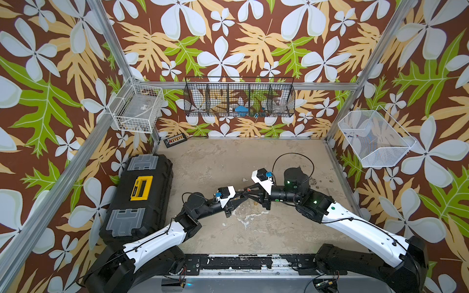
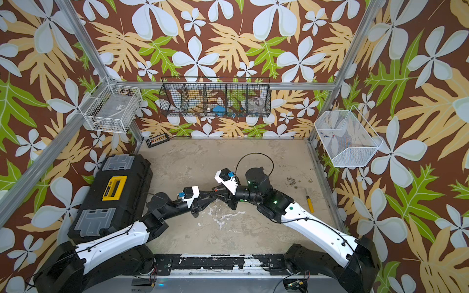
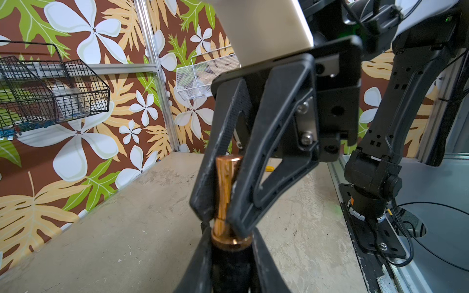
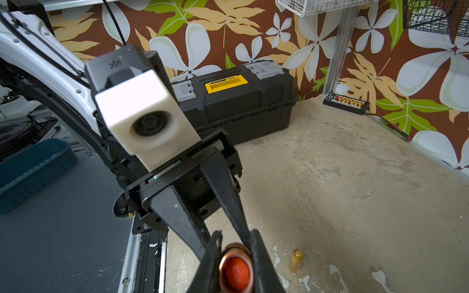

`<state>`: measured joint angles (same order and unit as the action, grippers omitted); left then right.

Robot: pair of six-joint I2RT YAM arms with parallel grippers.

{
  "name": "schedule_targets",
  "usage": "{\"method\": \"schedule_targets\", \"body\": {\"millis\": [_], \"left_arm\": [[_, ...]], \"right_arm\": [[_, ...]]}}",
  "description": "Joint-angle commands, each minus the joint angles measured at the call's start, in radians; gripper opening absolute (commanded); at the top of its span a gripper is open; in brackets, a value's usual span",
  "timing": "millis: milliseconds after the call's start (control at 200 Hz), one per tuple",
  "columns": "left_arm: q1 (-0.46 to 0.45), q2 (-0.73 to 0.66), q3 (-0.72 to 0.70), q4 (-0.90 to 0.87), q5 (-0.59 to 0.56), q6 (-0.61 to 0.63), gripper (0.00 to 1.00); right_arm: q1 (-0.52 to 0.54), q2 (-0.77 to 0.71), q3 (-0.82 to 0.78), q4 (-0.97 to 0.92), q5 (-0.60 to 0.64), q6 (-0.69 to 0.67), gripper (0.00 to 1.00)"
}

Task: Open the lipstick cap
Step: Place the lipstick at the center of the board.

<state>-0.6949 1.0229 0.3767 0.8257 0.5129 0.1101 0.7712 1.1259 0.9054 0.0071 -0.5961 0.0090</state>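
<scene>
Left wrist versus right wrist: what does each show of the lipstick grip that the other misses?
Left wrist only: the lipstick's inner tube side-on, copper with a wood-grain pattern, clamped by the right hand, and the black base in the left hand. Right wrist only: the red lipstick in the tube's open end, the black toolbox, and a small gold object on the table. Both: the two hands shut on one lipstick, cap already off.
</scene>
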Motion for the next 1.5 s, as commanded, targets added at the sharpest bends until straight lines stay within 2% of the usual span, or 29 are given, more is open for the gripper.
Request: {"method": "schedule_targets", "body": {"millis": [0,50,105,215,305,535,661,886,1186,1496], "left_arm": [[0.0,0.005,0.008,0.0,0.004,-0.003,0.28],[0.0,0.008,0.009,-0.002,0.009,-0.006,0.31],[0.0,0.007,0.01,-0.002,0.01,-0.007,0.41],[0.0,0.008,0.01,-0.012,0.01,-0.005,0.49],[0.0,0.008,0.008,-0.031,0.006,0.0,0.59],[0.0,-0.009,-0.005,-0.063,-0.012,0.017,0.6],[0.0,-0.009,-0.004,-0.065,-0.014,0.017,0.6],[0.0,-0.017,-0.005,-0.068,-0.021,0.014,0.61],[0.0,-0.019,-0.01,-0.068,-0.028,0.016,0.61],[0.0,-0.021,-0.012,-0.066,-0.044,0.007,0.62]], "right_arm": [[0.003,-0.01,0.003,0.008,-0.007,-0.001,0.16],[0.0,-0.011,0.004,0.006,0.0,-0.003,0.16],[0.001,-0.012,0.004,0.0,0.001,-0.003,0.16],[0.002,-0.015,0.007,-0.017,0.063,0.0,0.16],[0.001,-0.022,0.001,-0.03,0.123,0.002,0.17],[-0.03,-0.058,-0.086,-0.042,0.4,0.055,0.16],[-0.106,-0.064,-0.149,-0.02,0.463,0.12,0.16],[-0.173,-0.087,-0.321,0.101,0.615,0.173,0.15],[-0.19,-0.024,-0.516,0.322,0.828,0.276,0.16],[-0.232,0.09,-0.549,0.41,0.842,0.323,0.17]]}}
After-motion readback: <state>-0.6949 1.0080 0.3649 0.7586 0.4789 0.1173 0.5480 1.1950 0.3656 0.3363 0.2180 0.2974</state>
